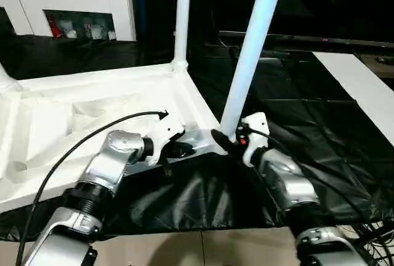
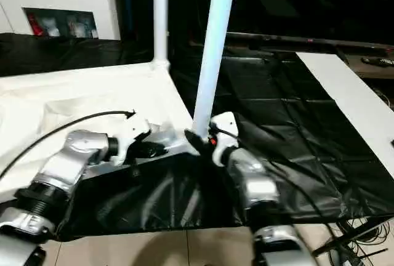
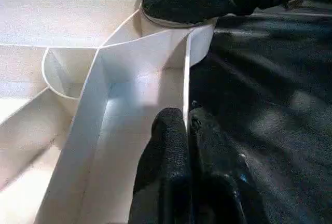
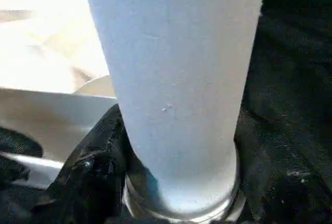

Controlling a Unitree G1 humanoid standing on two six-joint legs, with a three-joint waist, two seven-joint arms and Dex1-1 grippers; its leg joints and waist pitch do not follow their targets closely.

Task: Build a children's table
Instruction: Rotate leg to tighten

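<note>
The white children's table top (image 1: 92, 112) lies upside down on the black-covered work table, ribs showing. One white leg (image 1: 182, 20) stands upright in the far right corner socket. A second leg (image 1: 252, 50) leans slightly over the near right corner socket (image 3: 171, 27). My right gripper (image 1: 229, 141) is shut on this leg (image 4: 171, 79) just above its base, one black finger (image 4: 93, 172) wrapping its side. My left gripper (image 1: 175, 150) is shut on the top's thin side wall (image 3: 185, 79) close to that corner, with its fingers (image 3: 166, 151) on either side of the wall.
A white cabinet (image 1: 74, 1) stands behind at the back left. A white panel (image 1: 363, 87) lies on the black cover (image 1: 308, 124) at the right. Cables (image 1: 369, 229) hang off the near right corner. The work table's front edge runs just below my forearms.
</note>
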